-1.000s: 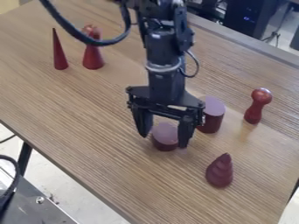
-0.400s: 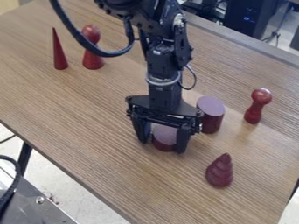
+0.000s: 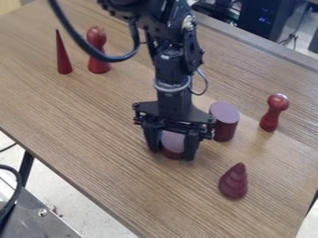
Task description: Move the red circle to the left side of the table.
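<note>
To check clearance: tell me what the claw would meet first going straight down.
The wooden table, it seems, just below the claw and the short cylinder between its fingers; whether the fingertips touch it is unclear.

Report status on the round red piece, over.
Claw closed on short red cylinder. Cylinder upright, near the middle of the table. Taller cylinder close beside claw.

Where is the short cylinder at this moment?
In the camera view, the short cylinder is just below the centre, between the fingers of the gripper, and to the lower left of the taller cylinder.
</note>
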